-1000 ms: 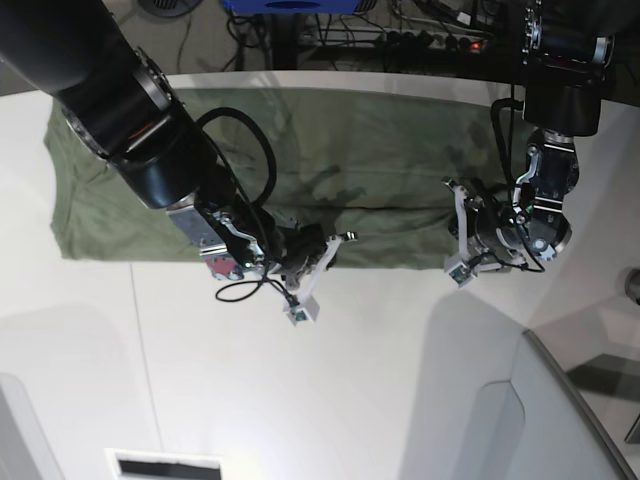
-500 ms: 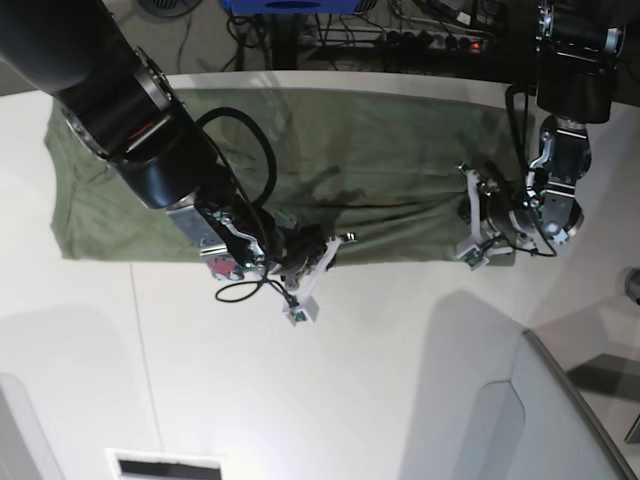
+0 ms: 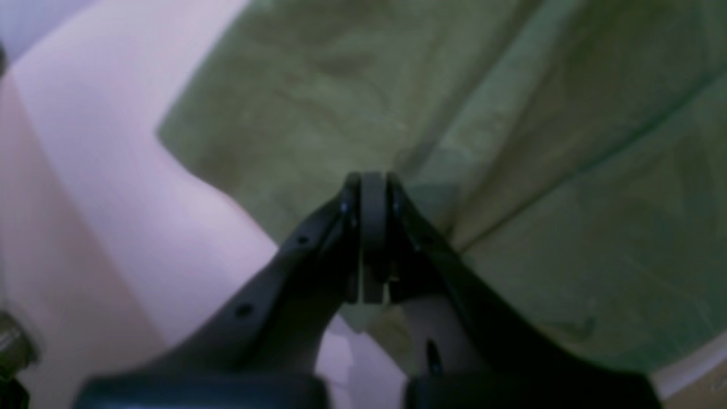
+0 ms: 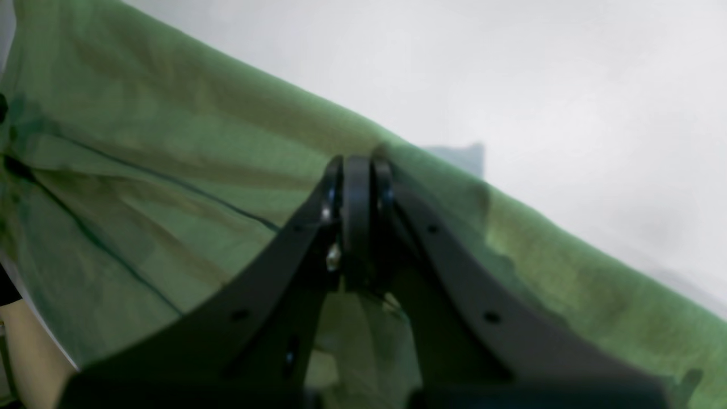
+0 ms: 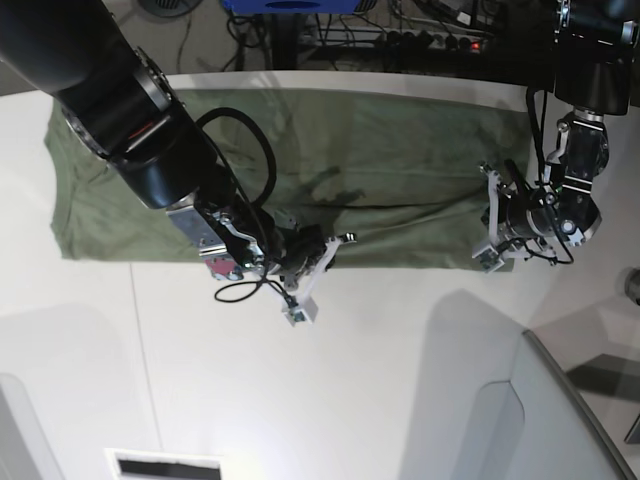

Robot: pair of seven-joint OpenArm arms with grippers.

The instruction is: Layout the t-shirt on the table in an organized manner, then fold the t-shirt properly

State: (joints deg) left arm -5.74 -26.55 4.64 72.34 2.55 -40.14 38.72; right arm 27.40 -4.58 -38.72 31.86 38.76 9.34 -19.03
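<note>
You have the olive-green t-shirt [image 5: 300,170] spread wide along the far edge of the white worktop [image 5: 330,400], its near hem running roughly parallel to that edge and its body reaching almost from the far left corner toward the far right. The cloth lies mostly flat, with a dark crease running across its middle and a few wrinkles fanning from the place where it is pinched. Your right tool [image 5: 318,262] sits at the near hem, a little left of the shirt's centre, and the right wrist view shows its jaws pressed together on the fabric's edge [image 4: 358,193], with the green cloth pulled into a taut ridge against the bare worktop beyond. Your left tool [image 5: 497,222] is at the shirt's right end, near the worktop's right edge; in the left wrist view its jaws are clenched tight [image 3: 372,227] with green cloth lying under the tips, and they hold nothing as they slide over the t-shirt. A grey panel [image 5: 560,420] stands at the near right corner, well apart from the shirt. Cables and a power strip [image 5: 440,40] lie beyond the far edge.
</note>
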